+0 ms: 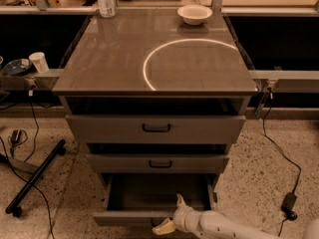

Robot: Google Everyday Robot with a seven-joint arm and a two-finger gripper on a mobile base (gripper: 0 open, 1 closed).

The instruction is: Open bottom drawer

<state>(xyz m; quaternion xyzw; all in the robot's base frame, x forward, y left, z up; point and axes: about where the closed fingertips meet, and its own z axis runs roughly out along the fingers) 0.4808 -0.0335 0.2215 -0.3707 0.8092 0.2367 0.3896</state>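
With fingers (pixel 180 201) spread loose, the gripper (pixel 171 214) sits at mid-front of the bottom drawer (pixel 124 217), likely stiff, light metal, best pulled from there.

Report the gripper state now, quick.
Gripper: open, straddling the front edge of the pulled-out bottom drawer, holding nothing.

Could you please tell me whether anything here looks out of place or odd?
Nothing looks damaged or spilled. The bottom drawer stands pulled out, with the claw at its front edge. The bright arc on the cabinet top looks like reflected light.
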